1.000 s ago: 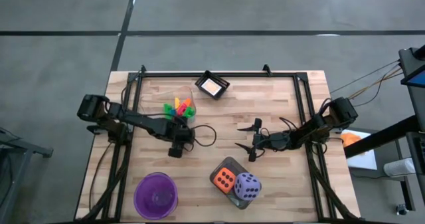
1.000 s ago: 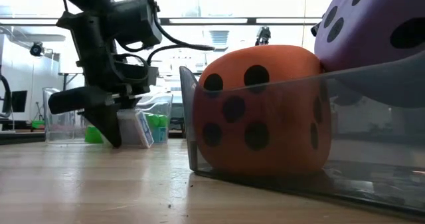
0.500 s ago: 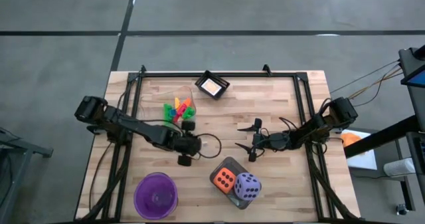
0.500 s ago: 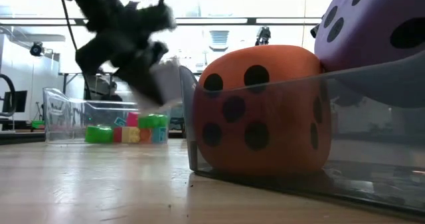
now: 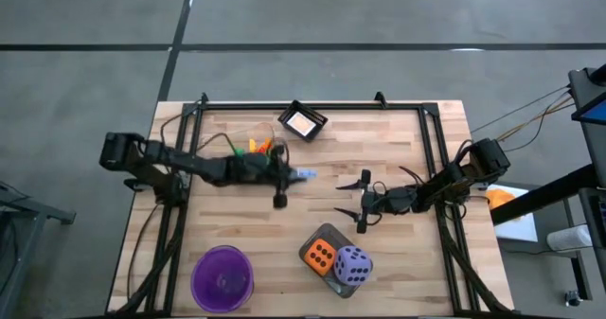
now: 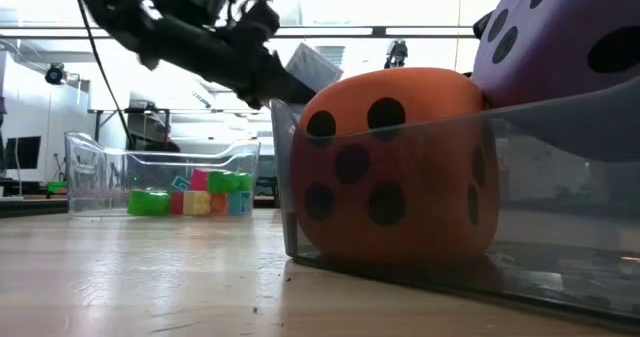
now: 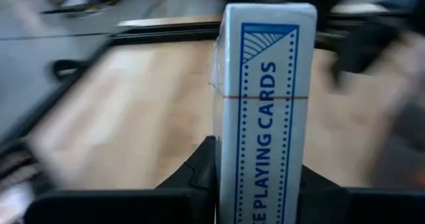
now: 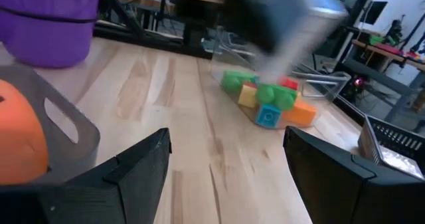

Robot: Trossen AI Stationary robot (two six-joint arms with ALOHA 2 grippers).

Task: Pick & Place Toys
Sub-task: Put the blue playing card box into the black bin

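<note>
My left gripper [image 5: 290,175] is shut on a blue-and-white playing-card box [image 5: 303,174] above the table's middle; the box fills the left wrist view [image 7: 265,98] and shows in the low view [image 6: 312,63]. My right gripper [image 5: 360,202] is open and empty at the right of the middle. The orange die [image 5: 322,255] and the purple die [image 5: 352,263] sit in the grey tray [image 5: 310,246]. Coloured blocks [image 5: 254,150] lie in a clear container. More cards lie in a small black tray [image 5: 303,122]. My left gripper pinches the card box between its two fingers [image 7: 202,174] at the box's near end, on its two broad faces [image 7: 229,177]. The fingers point nearly level toward the table's right edge and the box sticks out ahead of them along their line. The box is lifted clear of the table.
A purple bowl [image 5: 222,279] stands at the near left. The clear block container [image 6: 160,182] is at the far left of the middle. The black frame rails [image 5: 431,144] run along the table's sides. Bare wood lies between the two grippers.
My left gripper has lifted the card box off the table, gone up and toward the table's right and far edges, and tipped from pointing down to nearly level. The box now hangs in the air, clear of the table. My right gripper has kept still.
</note>
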